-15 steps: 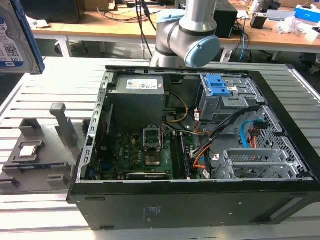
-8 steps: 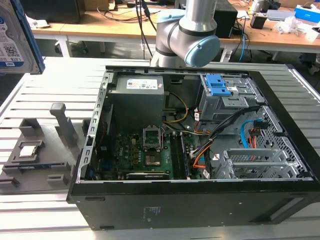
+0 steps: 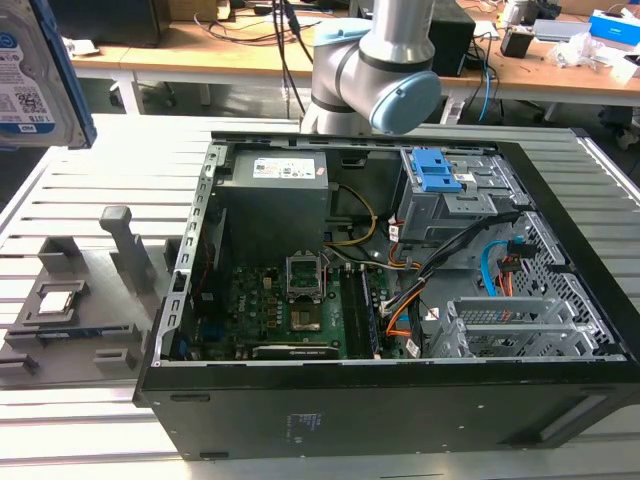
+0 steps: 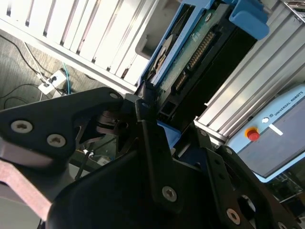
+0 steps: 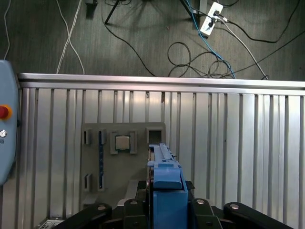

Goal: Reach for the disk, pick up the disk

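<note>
The slatted metal surface (image 3: 60, 430) carries an open black computer case (image 3: 350, 420) lying on its side, its inside facing up. Inside the case a grey power supply (image 3: 280, 190) sits above the green motherboard (image 3: 300, 310), and a light-blue bracket (image 3: 438, 170) sits in the drive bay toward the exterior view's right. Behind the case stands the silver and pale-blue arm (image 3: 385, 70).

On the exterior view's left, just beside the case, a grey fixture (image 3: 95, 290) lies on the surface. A small square silver processor chip (image 3: 55, 300) rests in one of its recesses.

The disk (image 3: 25, 85) is lifted clear of the surface, in the upper corner on the exterior view's left, with its white-and-blue label showing. It touches neither the fixture nor the case. In the second wrist view the disk (image 4: 200, 52) is seen edge-on, with its circuit board and connector row visible between the blue rails. In the first wrist view its blue rail (image 5: 167, 186) hangs over the fixture (image 5: 95, 167), with the chip (image 5: 122, 142) off to one side.

The black end effector (image 4: 145, 102) is clenched on the disk's near end, one finger (image 4: 143, 112) pressed against its edge.

A pale-blue box with a red button (image 5: 5, 112) lies on the surface, and cables (image 5: 190, 52) trail over the dark floor beyond the edge.
</note>
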